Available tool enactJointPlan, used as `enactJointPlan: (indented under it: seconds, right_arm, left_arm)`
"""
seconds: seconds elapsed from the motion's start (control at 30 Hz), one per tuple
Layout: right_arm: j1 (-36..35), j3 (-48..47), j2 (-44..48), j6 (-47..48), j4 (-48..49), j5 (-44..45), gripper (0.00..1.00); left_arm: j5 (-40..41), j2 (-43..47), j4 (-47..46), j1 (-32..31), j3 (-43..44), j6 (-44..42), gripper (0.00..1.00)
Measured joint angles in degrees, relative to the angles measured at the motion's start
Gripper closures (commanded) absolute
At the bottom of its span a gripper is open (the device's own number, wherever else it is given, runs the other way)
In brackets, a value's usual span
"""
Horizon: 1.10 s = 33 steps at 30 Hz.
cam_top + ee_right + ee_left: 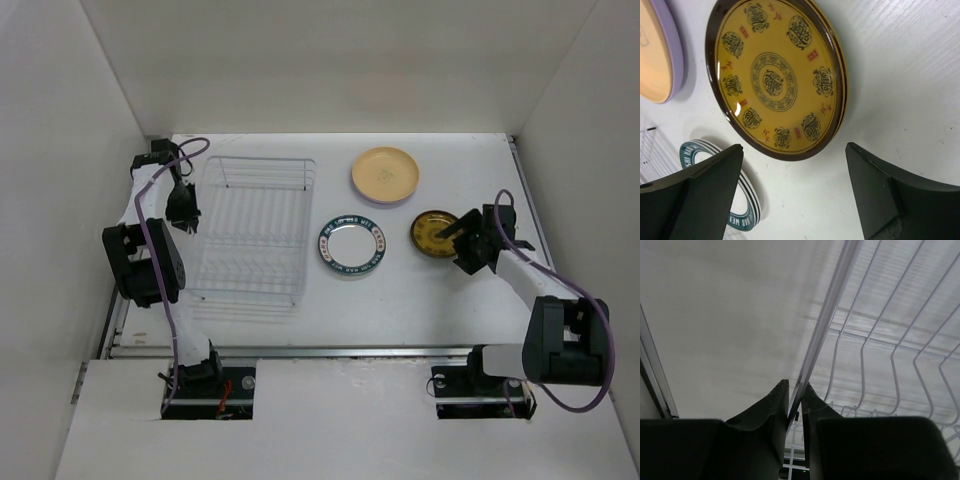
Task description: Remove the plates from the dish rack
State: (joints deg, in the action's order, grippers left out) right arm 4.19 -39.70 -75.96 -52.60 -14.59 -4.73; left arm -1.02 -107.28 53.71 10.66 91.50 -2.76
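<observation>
The dish rack [258,161] is a white wire frame on the left of the table, with no plates showing in its slots. My left gripper [188,208] sits at the rack's left side, and in the left wrist view that gripper [796,385] is shut on the rack's rim wire [827,315]. Three plates lie flat on the table: a yellow-tan one with a lavender edge [385,175], a white one with a teal lettered rim [351,246], and a dark brown-gold one [436,233]. My right gripper [794,146] stands open just off the brown-gold plate [775,75], holding nothing.
White walls close in the table on the left, back and right. A metal rail [330,351] runs along the near edge by the arm bases. In the right wrist view the teal-rimmed plate [747,210] and the lavender-edged plate [655,50] lie left of the open fingers.
</observation>
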Motion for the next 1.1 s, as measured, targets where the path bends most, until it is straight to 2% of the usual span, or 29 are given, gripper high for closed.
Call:
enactJointPlan:
  seconds: [0.13, 0.33, 0.37, 0.4, 0.43, 0.47, 0.5, 0.6, 0.8, 0.97, 1.1]
  right_arm:
    - [0.0, -0.92, 2.16, 1.73, -1.92, -0.11, 0.11]
    - [0.0, -4.07, 2.45, 3.34, -4.83, -0.13, 0.11]
    - [-0.02, -4.5, 2.82, 3.63, -5.57, 0.26, 0.09]
    - [-0.02, -4.96, 3.76, 4.02, -6.67, 0.96, 0.03]
    - [-0.02, -5.44, 5.35, 4.57, -8.04, 1.92, 0.0]
    - [-0.02, -6.21, 7.56, 5.2, -9.75, 3.67, 0.0]
    - [-0.02, -7.5, 9.92, 6.05, -11.63, 5.44, 0.0]
    - [-0.02, -15.82, 16.79, 8.04, -16.63, 13.9, 0.0]
    - [-0.02, -35.32, 22.08, 9.75, -21.92, 39.58, 0.0]
    - [-0.09, -37.86, 27.19, 9.51, -27.23, 56.83, 0.0]
    - [-0.11, -37.05, 30.56, 9.27, -29.14, 61.88, 0.0]
  left_arm:
    - [-2.32, -0.13, 0.24, 0.74, -0.02, -0.11, 0.89]
    - [-2.84, -0.13, 1.09, 1.49, -0.04, 0.31, 0.72]
    - [-2.78, -0.11, 1.31, 1.68, -0.04, 0.31, 0.63]
    - [-2.73, 0.02, 1.46, 1.86, -0.07, 0.33, 0.56]
    - [-2.62, 0.2, 1.55, 1.9, -0.11, 0.28, 0.45]
    - [-2.43, 0.55, 1.73, 1.97, -0.11, 0.2, 0.32]
    - [-1.62, 1.16, 1.77, 2.05, -0.13, 0.0, 0.13]
    - [-1.75, 4.09, 2.08, 2.84, 0.02, 0.09, 0.0]
    - [-1.66, 10.49, 3.15, 2.43, 2.58, 1.25, 0.0]
    - [3.98, 15.82, 3.39, 2.25, 4.87, 4.22, 0.0]
    - [11.43, 21.2, 3.08, 2.25, 5.11, 6.25, 0.0]
